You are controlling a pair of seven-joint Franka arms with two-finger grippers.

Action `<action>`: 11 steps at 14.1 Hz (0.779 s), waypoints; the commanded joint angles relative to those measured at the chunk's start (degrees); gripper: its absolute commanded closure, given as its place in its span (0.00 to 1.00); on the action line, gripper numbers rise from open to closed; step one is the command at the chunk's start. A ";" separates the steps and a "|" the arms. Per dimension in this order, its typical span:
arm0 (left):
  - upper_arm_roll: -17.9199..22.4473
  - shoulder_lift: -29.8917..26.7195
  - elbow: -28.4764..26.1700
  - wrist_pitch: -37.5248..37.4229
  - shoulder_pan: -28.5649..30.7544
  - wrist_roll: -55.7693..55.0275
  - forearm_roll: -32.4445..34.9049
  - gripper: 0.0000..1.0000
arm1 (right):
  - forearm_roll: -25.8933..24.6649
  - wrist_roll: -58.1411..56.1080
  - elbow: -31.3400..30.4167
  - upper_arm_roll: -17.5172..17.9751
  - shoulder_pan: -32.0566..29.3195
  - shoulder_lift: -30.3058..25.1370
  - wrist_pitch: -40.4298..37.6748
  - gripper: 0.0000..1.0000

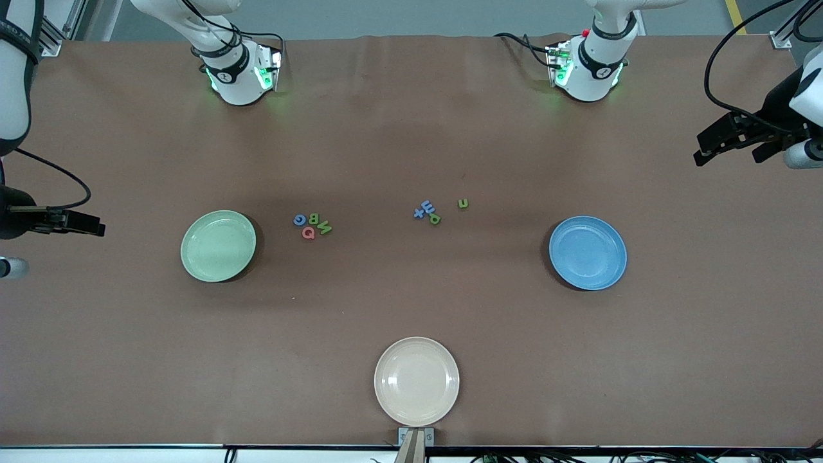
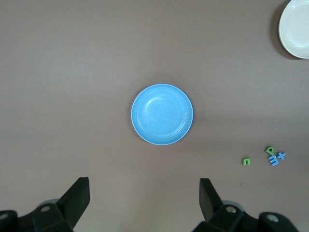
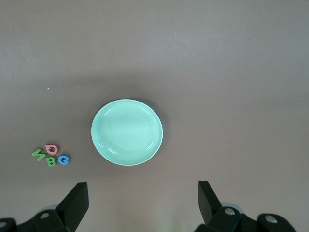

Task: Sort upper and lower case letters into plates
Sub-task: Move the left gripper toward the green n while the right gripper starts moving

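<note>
I'm parked high: left gripper spread empty over blue plate, right gripper likewise over green plate. Letters unsorted between plates, probably pre-pick.

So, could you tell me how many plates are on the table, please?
3: a green plate toward the right arm's end, a blue plate toward the left arm's end, and a cream plate between them, nearest the front camera. None looks hidden.
</note>
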 commanded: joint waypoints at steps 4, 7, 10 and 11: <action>-0.20 0.47 1.15 -0.14 0.15 0.91 -0.27 0.00 | 0.78 -1.36 -0.66 0.34 -1.54 -1.81 -2.05 0.00; -1.16 0.47 0.71 -0.66 0.06 -0.32 -0.35 0.00 | 0.78 -1.28 -2.58 0.34 -1.54 -4.96 -3.72 0.00; -2.30 2.92 -0.08 -2.58 -0.20 0.12 -0.97 0.00 | 0.78 -1.28 -9.78 0.42 -1.45 -12.95 -3.72 0.00; -4.31 4.23 -1.13 -3.82 -0.20 -0.31 -1.06 0.00 | 0.78 -1.28 -11.98 0.42 -1.45 -15.32 -3.72 0.00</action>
